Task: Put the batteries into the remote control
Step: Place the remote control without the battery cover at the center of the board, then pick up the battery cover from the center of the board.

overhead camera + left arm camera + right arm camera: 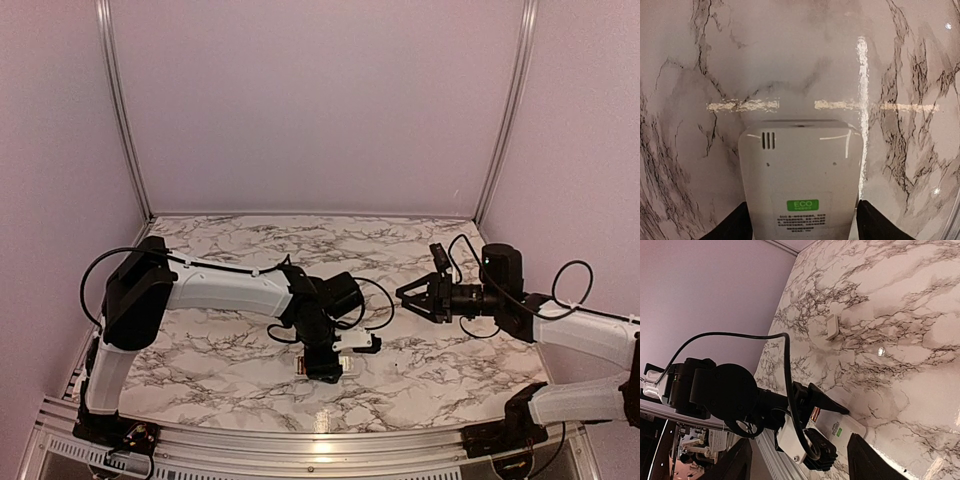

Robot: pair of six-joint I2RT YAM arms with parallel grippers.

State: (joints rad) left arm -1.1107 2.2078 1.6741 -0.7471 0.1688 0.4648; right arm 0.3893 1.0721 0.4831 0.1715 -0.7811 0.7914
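The white remote control (800,170) lies back-up on the marble table, with a green ECO sticker showing. My left gripper (800,222) is open at its two long sides, one black finger (735,225) on each. In the top view the left gripper (328,362) points down at the remote (358,342). An orange-copper battery (300,367) lies by that gripper; it also shows in the right wrist view (814,414), and I cannot tell whether it sits in the remote. The yellowish-gold battery is hidden. My right gripper (404,300) is open and empty, in the air right of the remote.
A small white flat piece (831,326) lies on the marble table (230,350) farther back. The left arm's black cable (787,390) loops over its wrist. Pink walls close the table on three sides, with a metal rail (320,450) along the near edge.
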